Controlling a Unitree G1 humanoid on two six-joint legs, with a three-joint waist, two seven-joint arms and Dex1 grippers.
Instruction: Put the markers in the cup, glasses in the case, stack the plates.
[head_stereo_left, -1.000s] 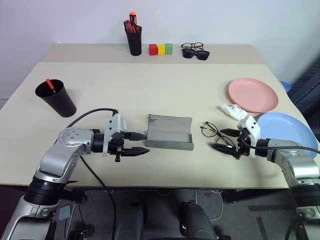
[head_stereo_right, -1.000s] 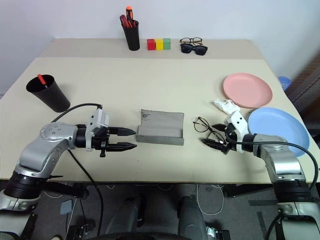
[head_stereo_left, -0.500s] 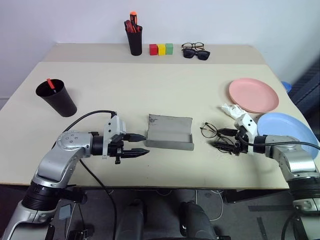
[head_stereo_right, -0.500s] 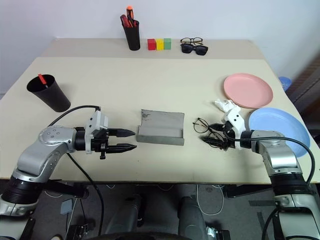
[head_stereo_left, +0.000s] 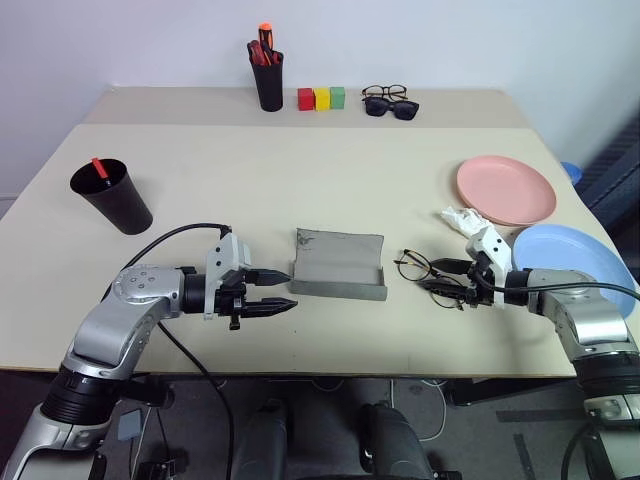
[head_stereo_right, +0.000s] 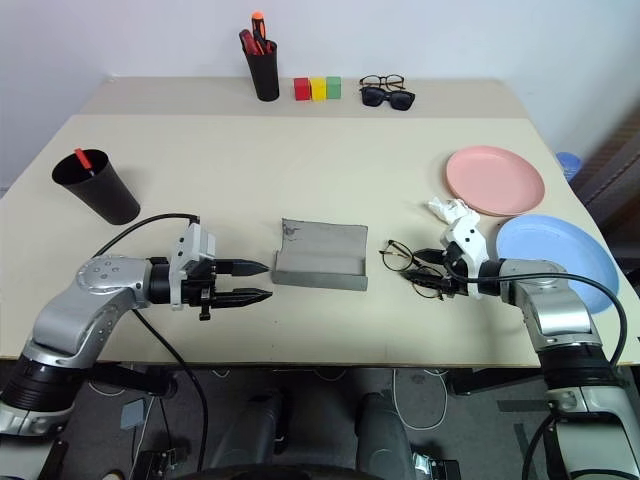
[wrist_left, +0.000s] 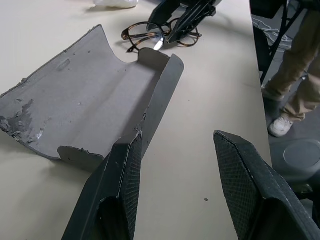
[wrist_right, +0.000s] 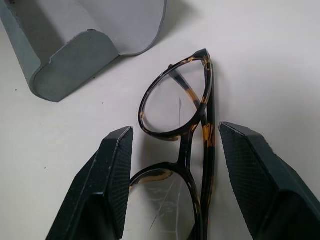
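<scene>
beige table (head_stereo_left: 300, 180): right end effector (wrist_right: 172, 165) straddles glasses (wrist_right: 182, 125), unclenched; left end effector (wrist_left: 175, 165) released.

A lab-like test room: plain beige table (head_stereo_left: 300, 170) against a bare wall, with sorted props laid out

The glasses (wrist_right: 186, 150) run off the right wrist view's edge between the right gripper's fingers (wrist_right: 112, 185), so contact cannot be told. Inside the cup (head_stereo_left: 112, 196), a red-tipped marker (head_stereo_left: 100, 168) is mostly hidden. A person's leg (wrist_left: 300, 75) beyond the table (wrist_left: 210, 150) is cut off.
</scene>
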